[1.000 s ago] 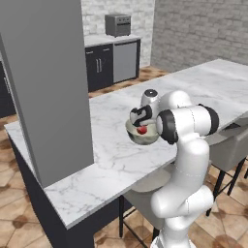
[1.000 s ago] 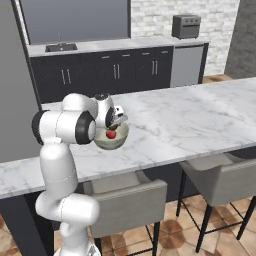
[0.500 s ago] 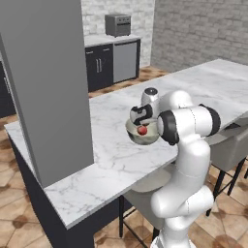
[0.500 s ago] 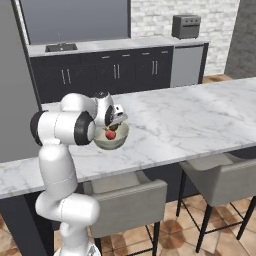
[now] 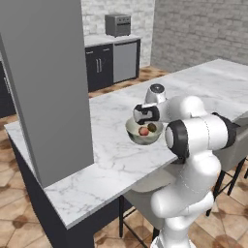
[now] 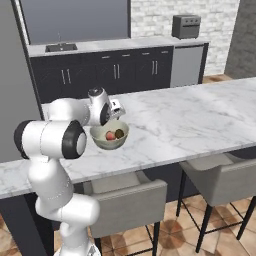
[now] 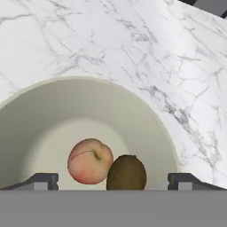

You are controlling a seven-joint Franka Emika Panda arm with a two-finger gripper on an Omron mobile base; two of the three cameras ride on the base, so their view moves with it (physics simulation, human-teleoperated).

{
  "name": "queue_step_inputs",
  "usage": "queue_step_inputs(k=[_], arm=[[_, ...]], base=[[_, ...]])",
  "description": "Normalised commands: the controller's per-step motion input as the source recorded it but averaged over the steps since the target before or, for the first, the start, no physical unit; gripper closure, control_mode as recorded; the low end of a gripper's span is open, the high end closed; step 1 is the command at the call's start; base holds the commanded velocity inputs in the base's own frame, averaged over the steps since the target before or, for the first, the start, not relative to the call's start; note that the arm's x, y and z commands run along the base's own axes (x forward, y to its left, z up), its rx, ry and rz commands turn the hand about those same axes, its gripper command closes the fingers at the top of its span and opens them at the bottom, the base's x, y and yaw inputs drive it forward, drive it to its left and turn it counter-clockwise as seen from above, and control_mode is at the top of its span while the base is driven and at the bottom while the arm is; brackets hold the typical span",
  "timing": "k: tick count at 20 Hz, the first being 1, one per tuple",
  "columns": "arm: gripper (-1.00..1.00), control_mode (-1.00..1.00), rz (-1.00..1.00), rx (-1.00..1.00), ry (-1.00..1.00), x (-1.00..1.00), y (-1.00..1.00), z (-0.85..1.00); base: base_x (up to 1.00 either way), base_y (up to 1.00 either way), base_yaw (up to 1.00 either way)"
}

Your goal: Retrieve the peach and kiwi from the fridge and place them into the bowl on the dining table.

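Our gripper (image 7: 113, 179) hangs with fingers spread wide over the bowl (image 7: 146, 119), clasping nothing; peach (image 7: 90, 161) and kiwi (image 7: 127, 173) look light, soft, easily bruised.

The dining table (image 5: 116, 160) is a long white marble-patterned counter with grey veining. In the left base view it runs from the lower left to the upper right of the frame; in the right base view it crosses the middle from left to right. The bowl (image 5: 137, 138) stands directly on it, near the frame centre in the left base view and left of centre in the right base view, close to the near edge. In the hand view the marble fills the upper half, the bowl's rim curving across the lower half.
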Motion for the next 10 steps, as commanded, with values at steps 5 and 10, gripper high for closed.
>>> queue_step_inputs(k=[5,10], arm=[[-1.0,-1.0,0.0,0.0,-0.2,-0.5,-0.12,1.0],[-1.0,-1.0,0.0,0.0,-0.23,-0.72,-0.23,0.99]], base=[[0.0,0.0,0.0],[0.0,0.0,0.0]])
